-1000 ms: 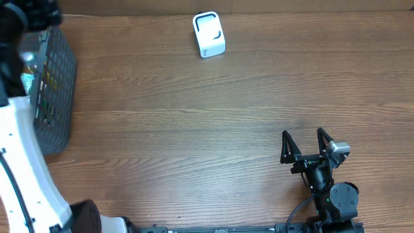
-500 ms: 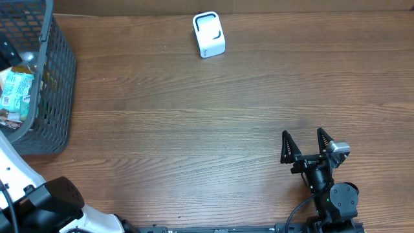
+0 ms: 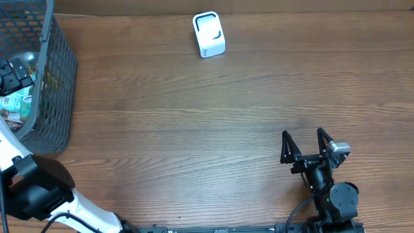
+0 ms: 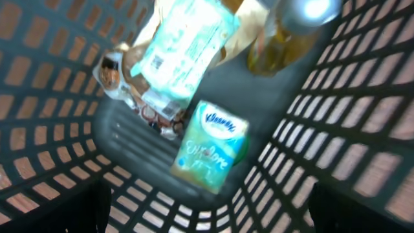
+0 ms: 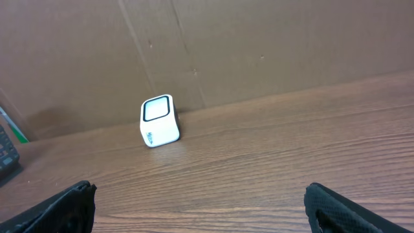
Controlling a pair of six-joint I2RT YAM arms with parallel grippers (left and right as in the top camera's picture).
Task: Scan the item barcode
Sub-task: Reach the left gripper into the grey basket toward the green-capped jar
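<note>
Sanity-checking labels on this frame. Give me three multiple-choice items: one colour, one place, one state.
1. The basket is:
A. dark grey
B. red
C. white

2. The scanner stands:
A. inside the basket
B. near the far edge of the table, apart from the basket
C. tipped over at the near edge

3. The right gripper is:
A. shut on a cup
B. open, holding nothing
C. shut on the scanner

Answers:
1 A: its mesh walls are dark grey.
2 B: it stands upright and alone by the far edge.
3 B: its fingers are spread, with only bare table between them.
</note>
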